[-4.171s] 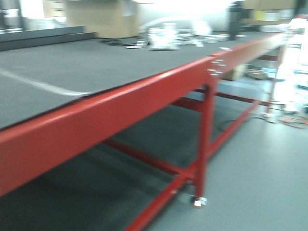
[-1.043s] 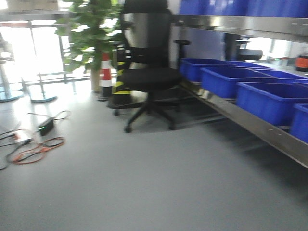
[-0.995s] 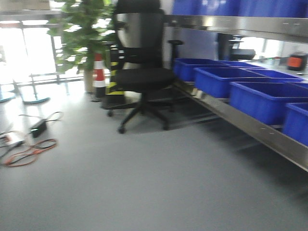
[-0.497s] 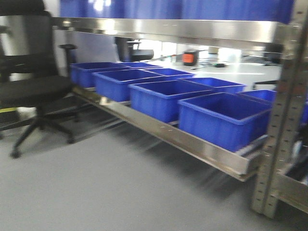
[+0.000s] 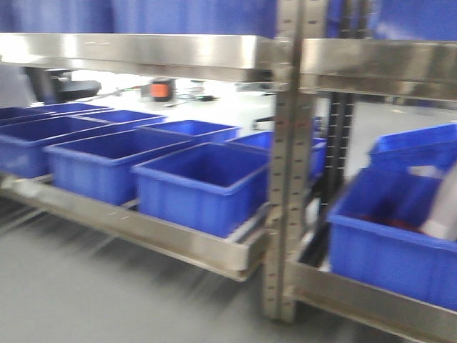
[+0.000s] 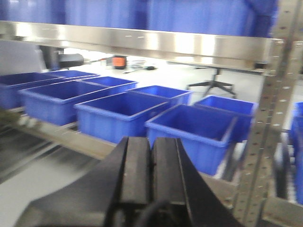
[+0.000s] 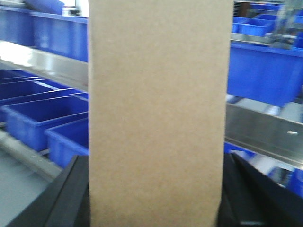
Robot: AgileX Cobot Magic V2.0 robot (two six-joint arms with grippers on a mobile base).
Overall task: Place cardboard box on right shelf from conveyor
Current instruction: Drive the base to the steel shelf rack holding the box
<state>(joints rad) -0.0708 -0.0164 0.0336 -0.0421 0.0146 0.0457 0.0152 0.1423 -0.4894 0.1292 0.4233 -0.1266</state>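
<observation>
Right wrist view: right tool point(image 7: 156, 201) grips cardboard box point(image 7: 158, 109), long axis upright.

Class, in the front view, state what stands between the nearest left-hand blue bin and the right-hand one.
A perforated steel upright separates the left bin from the right bin; front view.

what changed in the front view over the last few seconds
The front view swung right: the conveyor, then the office chair and plant, left the frame; the blue bins slid left, and the perforated upright now stands mid-frame with the right shelf beyond it. The bins kept their row. Wrist views have no earlier pictures; now the right pincer grips the cardboard box.
</observation>
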